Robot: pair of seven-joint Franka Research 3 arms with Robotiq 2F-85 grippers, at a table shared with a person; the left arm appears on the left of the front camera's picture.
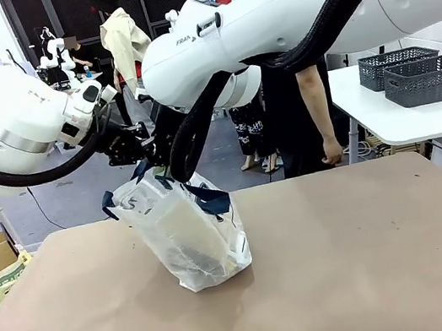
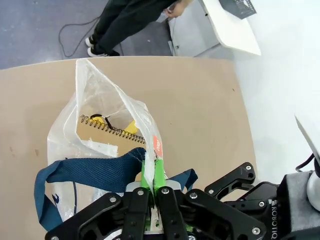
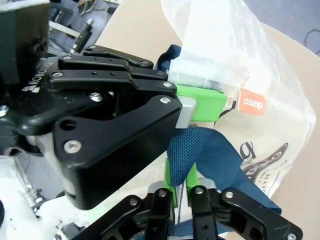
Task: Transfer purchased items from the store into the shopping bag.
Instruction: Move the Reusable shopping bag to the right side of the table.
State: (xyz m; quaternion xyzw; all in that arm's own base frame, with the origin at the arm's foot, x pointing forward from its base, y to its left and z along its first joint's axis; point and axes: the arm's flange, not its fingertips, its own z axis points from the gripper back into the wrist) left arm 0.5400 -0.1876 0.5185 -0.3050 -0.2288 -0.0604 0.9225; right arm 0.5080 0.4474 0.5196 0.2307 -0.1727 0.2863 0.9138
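Shopping bag (image 2: 100,150) rim clamped by left end effector (image 2: 154,172); right end effector (image 3: 181,186) pinches handle (image 3: 187,150); notebook (image 2: 107,132) inside.

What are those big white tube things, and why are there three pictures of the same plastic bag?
The white tubes are two robot arms, each ending in a black claw with green pads, called a gripper. One picture comes from a camera between the arms, looking across the brown table. The other two come from small cameras on each wrist, looking along the claw. On the table stands a see-through whitish plastic shopping bag with dark blue strap handles. The left gripper is shut on the bag's rim, next to a small orange tag. The right gripper pinches one blue strap handle. Inside the bag lies a spiral-bound notebook. A person in black clothes stands across the table.
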